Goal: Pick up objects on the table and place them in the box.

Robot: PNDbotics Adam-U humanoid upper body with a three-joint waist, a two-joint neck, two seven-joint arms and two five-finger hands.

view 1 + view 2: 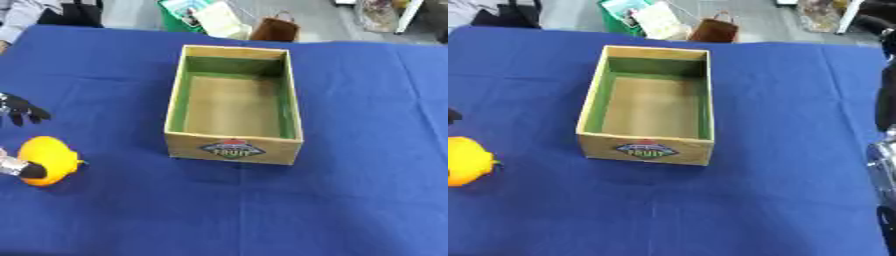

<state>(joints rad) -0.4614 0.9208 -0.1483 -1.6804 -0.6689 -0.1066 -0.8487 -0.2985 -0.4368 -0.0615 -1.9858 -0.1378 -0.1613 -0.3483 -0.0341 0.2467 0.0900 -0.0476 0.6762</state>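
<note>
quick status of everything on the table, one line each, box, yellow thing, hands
box: upright, open on top, nothing inside
yellow object: outside the box, at the table's left edge, between the left hand's open fingers
left hand: at the left edge, dark fingers above the yellow object, thumb against its lower left
right hand: hand not seen; only part of the arm at the right edge
blue cloth: spread flat over the table

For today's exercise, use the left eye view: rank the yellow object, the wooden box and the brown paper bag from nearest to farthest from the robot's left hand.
1. Yellow object: at the left edge, in contact with the left hand.
2. Wooden box: mid-table, to the hand's right.
3. Brown paper bag: beyond the table's far edge, behind the box.
</note>
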